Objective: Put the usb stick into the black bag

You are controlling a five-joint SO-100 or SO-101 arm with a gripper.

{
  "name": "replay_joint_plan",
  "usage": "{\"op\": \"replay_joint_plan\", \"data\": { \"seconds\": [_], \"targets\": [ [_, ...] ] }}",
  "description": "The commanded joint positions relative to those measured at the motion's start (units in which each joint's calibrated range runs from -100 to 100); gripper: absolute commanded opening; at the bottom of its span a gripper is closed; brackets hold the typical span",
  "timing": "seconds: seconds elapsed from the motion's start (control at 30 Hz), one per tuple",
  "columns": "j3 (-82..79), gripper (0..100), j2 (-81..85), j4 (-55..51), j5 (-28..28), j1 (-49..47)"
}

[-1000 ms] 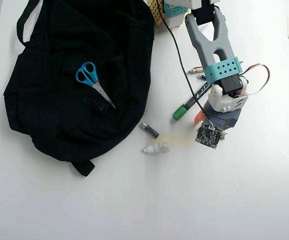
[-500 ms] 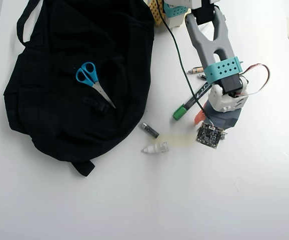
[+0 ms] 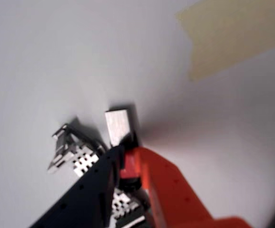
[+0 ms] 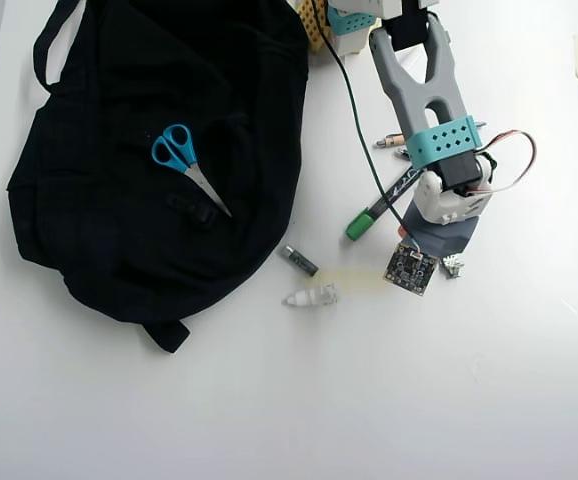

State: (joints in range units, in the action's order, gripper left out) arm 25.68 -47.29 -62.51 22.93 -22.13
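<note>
**USB stick pinched in the gripper, bag way off to the left**

Going left to right in the overhead view: the black bag (image 4: 149, 160) takes up the whole upper left of the white table (image 4: 299, 400), slumped flat with a strap looping off its top left corner. A pair of blue-handled scissors (image 4: 184, 160) lies on top of it, blades pointing down and right. Just off the bag's right edge there's a short dark grey stick (image 4: 298, 260) and, right below it, a white ribbed cap piece (image 4: 311, 296). Further right a green-capped marker (image 4: 379, 205) lies diagonally, partly under the arm (image 4: 419, 80). The arm comes down from the top edge, and its wrist carries a small bare circuit board (image 4: 411, 267). A little metal bit (image 4: 453, 265) pokes out just right of that board.

From above you can't see the stick at all, the wrist covers it. The wrist view sorts that out: the gripper (image 3: 125, 159), one black finger and one orange, is closed tight on the usb stick (image 3: 123, 142). The red body is squeezed between the fingers and the silver plug end sticks out past the tips toward the table. A small metal clip-like piece (image 3: 73, 154) sits just left of it. A yellowish tape patch (image 3: 232, 33) shows top right. So the stick is well apart from the bag.
</note>
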Motion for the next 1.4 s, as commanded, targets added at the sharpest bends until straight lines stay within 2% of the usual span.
{"op": "replay_joint_plan", "data": {
  "seconds": [0.0,0.3,0.57,0.83,1.37],
  "targets": [
    [-0.5,2,-0.2,-2.4,-0.1,-0.3],
    [4.2,3,-0.3,-1.5,-0.5,-1.0],
    [7.8,19,0.3,-1.5,-0.7,-3.8],
    [8.6,19,-0.8,-2.4,-0.7,-6.1],
    [3.2,19,-0.8,-1.7,-0.7,-2.3]
  ]
}}
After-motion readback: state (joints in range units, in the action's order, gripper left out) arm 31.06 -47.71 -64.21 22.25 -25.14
